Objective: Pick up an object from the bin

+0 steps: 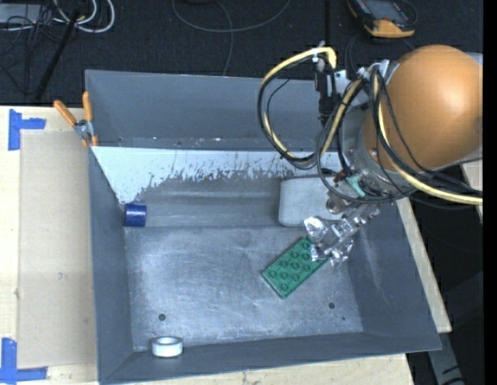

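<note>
My gripper (327, 242) hangs low in the right half of the bin, its metal fingertips at the upper right end of a flat green studded plate (290, 268). The plate lies tilted on the bin floor, running from lower left to upper right. Whether the fingers are round the plate's end or just above it I cannot make out. A grey rounded block (300, 200) rests against the back wall just left of the gripper.
A small blue cylinder (135, 215) lies at the far left where the back wall meets the floor. A white ring-shaped roll (167, 346) sits by the front wall at the lower left. The arm with its cables and orange dome comes in from the right.
</note>
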`<state>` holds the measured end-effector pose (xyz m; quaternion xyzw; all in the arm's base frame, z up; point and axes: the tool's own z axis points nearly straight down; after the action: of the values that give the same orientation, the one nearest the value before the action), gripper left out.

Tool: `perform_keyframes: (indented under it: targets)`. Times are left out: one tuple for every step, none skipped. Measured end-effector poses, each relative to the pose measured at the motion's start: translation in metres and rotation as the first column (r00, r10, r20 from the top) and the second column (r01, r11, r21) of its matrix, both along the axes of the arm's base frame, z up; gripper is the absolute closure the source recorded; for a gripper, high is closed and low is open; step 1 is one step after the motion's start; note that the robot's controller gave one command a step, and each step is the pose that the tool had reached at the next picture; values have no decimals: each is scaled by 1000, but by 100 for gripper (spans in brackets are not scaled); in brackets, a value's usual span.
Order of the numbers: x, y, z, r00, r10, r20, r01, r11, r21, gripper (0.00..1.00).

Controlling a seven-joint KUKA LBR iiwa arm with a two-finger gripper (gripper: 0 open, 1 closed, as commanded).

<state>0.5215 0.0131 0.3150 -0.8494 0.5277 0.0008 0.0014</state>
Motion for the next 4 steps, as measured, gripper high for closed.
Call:
perform_keyframes:
  targets:
    - [-46, 4, 52, 999, -49, 2, 49, 999, -2, 100]
    - [-45, 3, 49, 998, -55, -4, 55, 998, -1, 100]
    - [-41, 12, -234, 1000, 9, -4, -9, 1000, -2, 100]
    - [-31, 16, -87, 1000, 1, 4, -1, 1000, -1, 100]
